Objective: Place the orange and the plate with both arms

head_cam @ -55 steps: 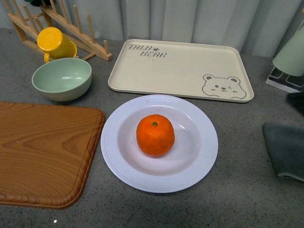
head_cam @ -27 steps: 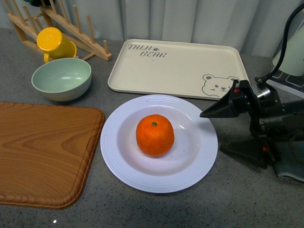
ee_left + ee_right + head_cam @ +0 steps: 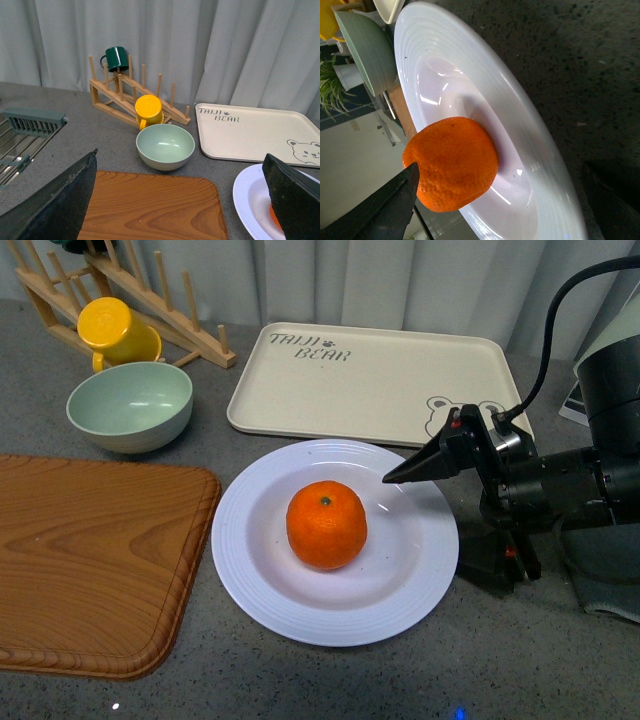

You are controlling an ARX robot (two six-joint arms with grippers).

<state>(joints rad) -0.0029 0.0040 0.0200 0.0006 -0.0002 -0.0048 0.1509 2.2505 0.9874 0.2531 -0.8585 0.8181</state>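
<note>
Two fingers on the right gripper (image 3: 425,528) are spread wide apart and not pinching anything. The plate's (image 3: 250,570) edge sits in the gap between them. One finger (image 3: 425,460) pokes out over the rim, its tip aimed toward the orange (image 3: 326,525) but clearly short of it. The other finger (image 3: 495,565) is down low, just outside the plate's edge.

The orange is bright, a bit squat, with dimpled skin and a tiny green stem dot on top. It's parked right in the middle of the plate's well. The plate is round, white, glossy and deep, with fine ribbed rings around its wide rim. In the right wrist view the orange (image 3: 452,162) is closer to one fingertip, and the glaze on the plate (image 3: 520,125) throws back little highlights.

The left gripper (image 3: 170,210) only shows in its own wrist view, with its fingers (image 3: 50,200) also wide apart and holding nothing. The wooden board (image 3: 150,205) lies between them, with the pale green bowl (image 3: 165,146) beyond it. The plate's rim (image 3: 250,195) and a sliver of orange (image 3: 274,217) peek out right beside one finger.
</note>
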